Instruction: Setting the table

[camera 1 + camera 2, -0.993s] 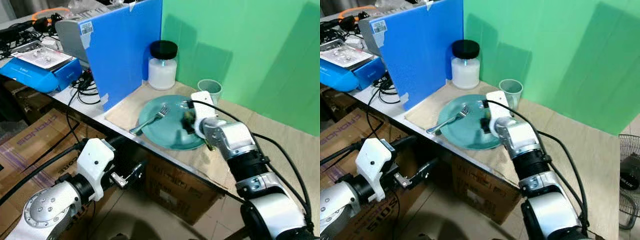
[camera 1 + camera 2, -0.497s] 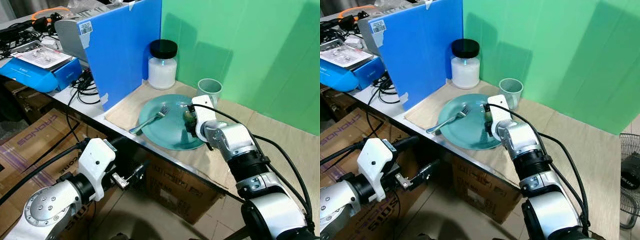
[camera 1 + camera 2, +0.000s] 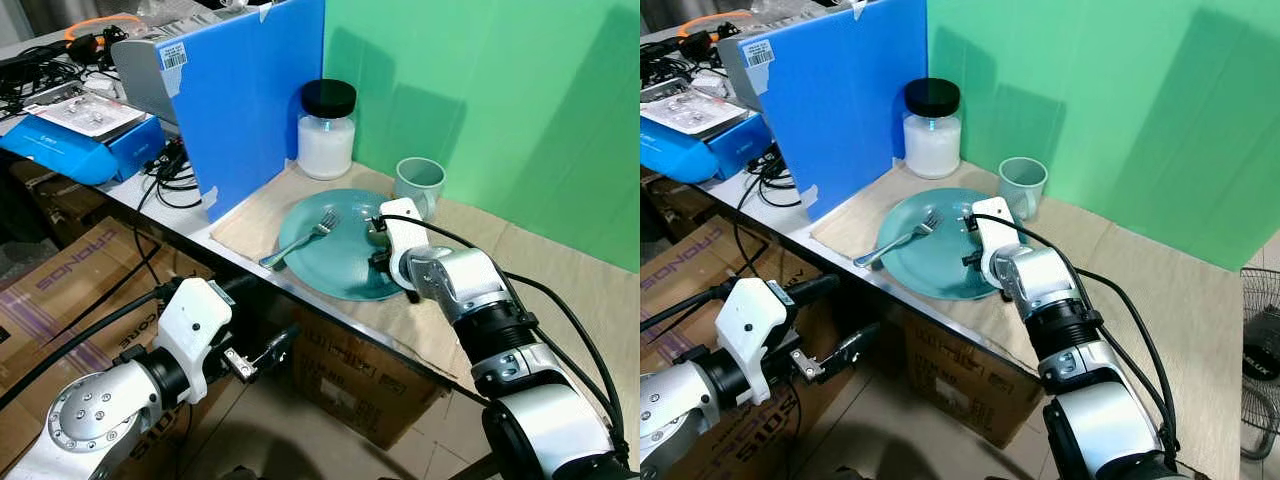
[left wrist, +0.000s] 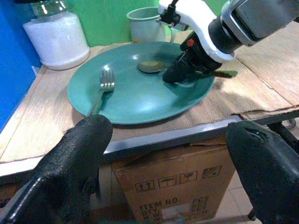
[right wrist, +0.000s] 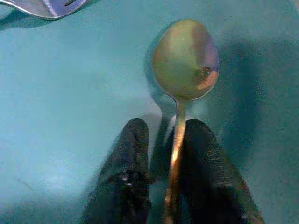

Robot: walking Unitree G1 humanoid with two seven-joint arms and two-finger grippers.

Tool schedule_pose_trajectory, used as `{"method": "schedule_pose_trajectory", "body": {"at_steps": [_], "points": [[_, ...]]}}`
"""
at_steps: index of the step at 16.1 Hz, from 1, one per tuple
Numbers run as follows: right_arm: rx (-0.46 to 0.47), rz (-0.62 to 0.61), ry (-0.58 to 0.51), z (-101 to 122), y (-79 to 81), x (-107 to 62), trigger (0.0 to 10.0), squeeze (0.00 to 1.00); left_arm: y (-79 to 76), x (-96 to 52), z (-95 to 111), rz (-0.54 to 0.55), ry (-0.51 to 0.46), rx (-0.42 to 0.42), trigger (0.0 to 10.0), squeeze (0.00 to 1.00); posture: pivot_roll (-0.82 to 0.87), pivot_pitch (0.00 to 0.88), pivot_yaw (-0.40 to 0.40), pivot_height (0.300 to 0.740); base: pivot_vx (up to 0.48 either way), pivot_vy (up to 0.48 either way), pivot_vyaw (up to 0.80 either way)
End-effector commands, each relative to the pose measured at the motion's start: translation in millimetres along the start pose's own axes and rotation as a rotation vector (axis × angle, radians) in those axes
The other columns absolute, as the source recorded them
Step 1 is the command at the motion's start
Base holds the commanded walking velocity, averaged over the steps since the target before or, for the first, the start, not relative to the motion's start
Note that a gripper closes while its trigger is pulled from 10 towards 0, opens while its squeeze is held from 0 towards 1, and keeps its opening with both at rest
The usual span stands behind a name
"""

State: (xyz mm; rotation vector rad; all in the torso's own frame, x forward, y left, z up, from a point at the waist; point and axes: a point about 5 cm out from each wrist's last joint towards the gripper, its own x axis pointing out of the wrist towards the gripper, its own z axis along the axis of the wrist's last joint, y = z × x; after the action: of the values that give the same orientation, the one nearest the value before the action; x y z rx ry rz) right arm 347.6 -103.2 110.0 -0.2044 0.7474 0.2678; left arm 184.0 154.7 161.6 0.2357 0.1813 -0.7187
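- Spoon: in the right wrist view its bowl lies on the teal plate, and the handle runs back between the two black fingers of our right pincer, which stand open around it. The fork tines peek in at one corner.
- In the left eye view, our right pincer reaches down onto the plate, on the side nearest the cup. The fork lies across the plate's opposite side, handle pointing over the rim toward the surface's front edge.
- The plate sits on a woven mat on the surface. A white-filled jar with a black lid stands behind the plate beside a blue panel; a pale green cup stands just past the plate, before a green backdrop.
- Our left pincer is held above and in front of the surface's edge, in front of cardboard boxes.
- The right eye view shows the same setting, the right arm bent in over the plate's rim.
- In the left wrist view, we look between the spread fingers of the left pincer, which grip nothing, down at the plate. The spoon bowl rests near the plate's middle, fork beside it, the right pincer at the spoon's handle.
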Motion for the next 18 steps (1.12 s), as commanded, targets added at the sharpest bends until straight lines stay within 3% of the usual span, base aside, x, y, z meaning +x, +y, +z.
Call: {"method": "schedule_pose_trajectory", "body": {"at_steps": [1, 6, 10, 12, 13, 15, 16, 17, 18], "points": [[0.003, -0.004, 0.030, -2.7, -1.8, 1.3, 0.0, 0.00, -0.4, 0.7, -1.5, -0.013, 0.011, 0.004, 10.0, 0.00, 0.01, 0.012, -0.005, 0.740, 0.000, 0.000, 0.00], [0.014, 0.005, 0.014, -0.6, -2.1, 0.9, 0.0, 0.00, 0.4, 0.8, -1.9, -0.010, 0.010, 0.010, 10.0, 0.00, 0.01, 0.004, -0.008, 0.740, 0.000, 0.000, 0.00], [-0.001, 0.050, -0.113, 6.3, 0.2, -1.7, 0.0, 0.00, 0.5, 0.4, -1.9, -0.009, 0.007, 0.015, 10.0, 0.00, 0.01, 0.000, -0.004, 0.740, 0.000, 0.000, 0.00], [0.084, 0.106, -0.167, 12.1, -0.4, -7.3, 0.0, 0.00, 0.5, -0.1, -1.6, -0.008, 0.005, 0.017, 10.0, 0.00, 0.01, 0.000, -0.002, 0.740, 0.000, 0.000, 0.00], [0.199, 0.191, -0.312, 25.9, -6.5, -21.5, 0.0, 0.00, 0.7, -0.6, 0.8, 0.003, -0.012, 0.011, 10.0, 0.00, 0.01, 0.000, 0.006, 0.740, 0.000, 0.000, 0.00], [0.271, 0.260, -0.421, 32.8, -15.7, -38.0, 0.0, 0.00, 0.4, -1.0, 3.8, 0.016, -0.035, 0.001, 10.0, 0.00, 0.01, 0.000, 0.015, 0.740, 0.000, 0.000, 0.00], [0.278, 0.280, -0.508, 34.0, -26.9, -54.8, 0.0, 0.00, 0.8, 0.0, 8.4, 0.042, -0.073, -0.021, 10.0, 0.00, 0.00, 0.000, 0.019, 0.740, 0.000, 0.000, 0.00], [0.271, 0.278, -0.561, 33.6, -33.2, -64.1, 1.3, 0.00, 1.3, 0.9, 11.0, 0.060, -0.092, -0.029, 10.0, 0.00, -0.01, 0.000, 0.030, 0.740, 0.000, 0.000, 0.00], [0.259, 0.210, -0.662, 31.5, -48.6, -82.1, 10.0, 0.00, 2.9, 4.7, 15.6, 0.109, -0.131, -0.040, 10.0, 0.00, -0.02, 0.000, 0.038, 0.740, 0.000, 0.000, 0.00]]}}
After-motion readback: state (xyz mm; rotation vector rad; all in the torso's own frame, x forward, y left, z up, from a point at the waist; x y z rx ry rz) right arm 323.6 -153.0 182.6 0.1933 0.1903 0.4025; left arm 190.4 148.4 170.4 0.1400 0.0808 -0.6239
